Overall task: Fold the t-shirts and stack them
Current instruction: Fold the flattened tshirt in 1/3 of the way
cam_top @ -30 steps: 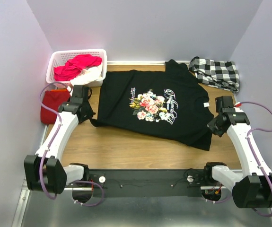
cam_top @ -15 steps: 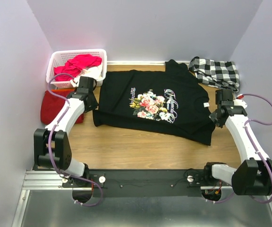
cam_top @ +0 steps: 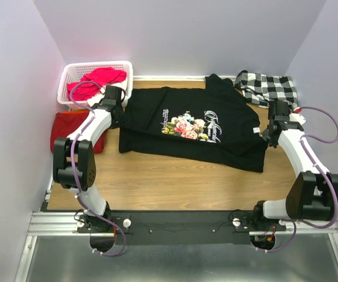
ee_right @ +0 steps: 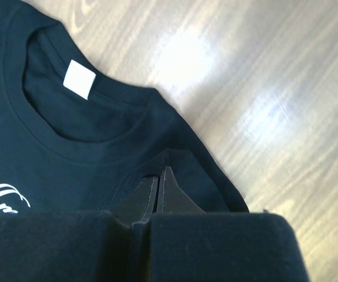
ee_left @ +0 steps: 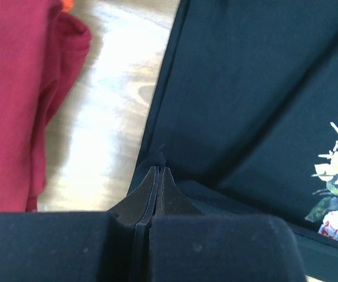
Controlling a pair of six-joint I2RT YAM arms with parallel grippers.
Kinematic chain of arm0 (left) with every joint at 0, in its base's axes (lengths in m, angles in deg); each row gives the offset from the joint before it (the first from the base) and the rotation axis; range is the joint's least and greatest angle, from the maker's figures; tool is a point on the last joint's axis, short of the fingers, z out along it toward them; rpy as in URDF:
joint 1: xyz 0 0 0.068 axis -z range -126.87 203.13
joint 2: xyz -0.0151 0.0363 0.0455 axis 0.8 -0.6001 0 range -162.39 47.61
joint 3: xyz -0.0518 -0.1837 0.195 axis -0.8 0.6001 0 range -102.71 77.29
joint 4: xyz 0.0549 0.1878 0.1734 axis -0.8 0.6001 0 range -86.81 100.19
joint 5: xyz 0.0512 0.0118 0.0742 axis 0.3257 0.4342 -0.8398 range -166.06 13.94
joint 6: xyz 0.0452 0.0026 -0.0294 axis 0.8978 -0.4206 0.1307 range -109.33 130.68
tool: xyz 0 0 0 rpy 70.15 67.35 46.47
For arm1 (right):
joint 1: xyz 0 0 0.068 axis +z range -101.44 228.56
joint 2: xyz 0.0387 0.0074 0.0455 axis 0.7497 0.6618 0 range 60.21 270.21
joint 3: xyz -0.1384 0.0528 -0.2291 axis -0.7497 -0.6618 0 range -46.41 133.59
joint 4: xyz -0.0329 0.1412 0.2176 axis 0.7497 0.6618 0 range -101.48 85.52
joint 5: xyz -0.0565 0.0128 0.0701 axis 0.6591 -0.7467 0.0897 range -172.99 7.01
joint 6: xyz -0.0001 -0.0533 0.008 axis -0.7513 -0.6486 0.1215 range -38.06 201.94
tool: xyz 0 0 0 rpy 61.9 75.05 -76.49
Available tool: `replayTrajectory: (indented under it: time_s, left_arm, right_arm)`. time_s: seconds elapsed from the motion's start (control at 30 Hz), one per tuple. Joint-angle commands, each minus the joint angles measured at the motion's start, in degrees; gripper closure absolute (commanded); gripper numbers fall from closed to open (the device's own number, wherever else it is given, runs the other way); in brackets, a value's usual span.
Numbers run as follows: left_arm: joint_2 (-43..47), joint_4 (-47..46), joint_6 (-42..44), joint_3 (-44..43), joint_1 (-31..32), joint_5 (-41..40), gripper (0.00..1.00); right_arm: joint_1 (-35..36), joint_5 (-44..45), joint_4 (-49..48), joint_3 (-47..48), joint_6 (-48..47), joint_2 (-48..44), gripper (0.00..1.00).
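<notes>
The black t-shirt (cam_top: 192,126) with a rose print lies across the middle of the table, its near part doubled back over itself. My left gripper (cam_top: 119,113) is shut on a pinch of its left edge (ee_left: 157,157). My right gripper (cam_top: 270,134) is shut on a fold of black cloth just below the collar side, near the white neck label (ee_right: 78,79). The plain dark-red t-shirt (cam_top: 69,129) lies flat at the table's left edge, beside my left arm, and also shows in the left wrist view (ee_left: 16,88).
A white basket (cam_top: 74,70) holding pink-red and white cloth stands at the back left. A black-and-white checked cloth (cam_top: 268,89) lies at the back right. Bare wood (cam_top: 174,182) runs between the shirt and the arm bases. Grey walls close in on three sides.
Both grippers have moved away from the bases toward the back of the table, carrying the black shirt's near edge with them. The shirt's near part now lies folded over.
</notes>
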Motion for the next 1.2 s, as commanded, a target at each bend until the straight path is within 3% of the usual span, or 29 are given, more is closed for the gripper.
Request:
replayTrajectory:
  time_s: [0.0, 0.33, 0.37, 0.4, 0.43, 0.47, 0.5, 0.57, 0.6, 0.73, 0.97, 1.17]
  left_arm:
    - [-3.1, -1.1, 2.4, -3.2, 0.3, 1.1, 1.00]
    - [-8.0, -1.5, 3.3, -7.4, 0.4, 2.9, 1.00]
    - [-8.6, -1.4, 3.5, -7.8, 0.4, 3.0, 0.97]
    - [-8.9, -1.4, 3.5, -8.4, 0.4, 2.9, 0.83]
    - [-9.0, -1.6, 3.7, -9.2, 0.4, 2.5, 0.77]
    - [-9.1, -1.6, 3.8, -9.7, 0.4, 2.2, 0.68]
    - [-9.0, -1.6, 4.0, -10.2, 0.4, 1.8, 0.55]
    - [-8.3, -2.0, 4.4, -11.5, 0.4, 0.8, 0.46]
    - [-7.9, -2.0, 4.4, -11.8, 0.4, 0.5, 0.25]
    - [-5.7, -0.4, 5.1, -10.6, 0.4, 0.3, 0.20]
    - [4.6, 2.0, 3.8, 3.0, 0.7, 3.0, 0.20]
    - [9.6, 3.8, 1.6, 9.4, 0.7, 4.1, 0.31]
  right_arm:
    - [-1.1, 0.6, -4.9, 3.0, -1.9, 4.0, 0.99]
    - [-1.2, -1.7, -7.7, 6.7, -3.2, 10.4, 0.99]
    - [-1.2, -1.9, -8.1, 7.0, -3.4, 11.1, 0.94]
    - [-1.2, -1.9, -8.1, 7.9, -3.6, 11.4, 0.89]
    - [-1.2, -1.9, -8.2, 8.6, -4.2, 11.5, 0.82]
    - [-1.2, -1.8, -8.4, 9.2, -4.5, 11.8, 0.68]
    - [-1.2, -1.2, -8.5, 9.8, -4.8, 11.8, 0.63]
    - [-1.2, -0.5, -8.6, 12.1, -6.0, 11.5, 0.51]
    - [-1.2, 0.2, -8.6, 12.8, -6.5, 10.9, 0.48]
    - [-1.2, -0.6, -8.5, 14.2, -9.8, 8.2, 0.46]
    - [-1.2, -9.8, -5.6, 2.5, -6.2, 0.6, 0.47]
    - [-1.2, -16.0, -4.5, -6.9, -3.1, -2.9, 0.48]
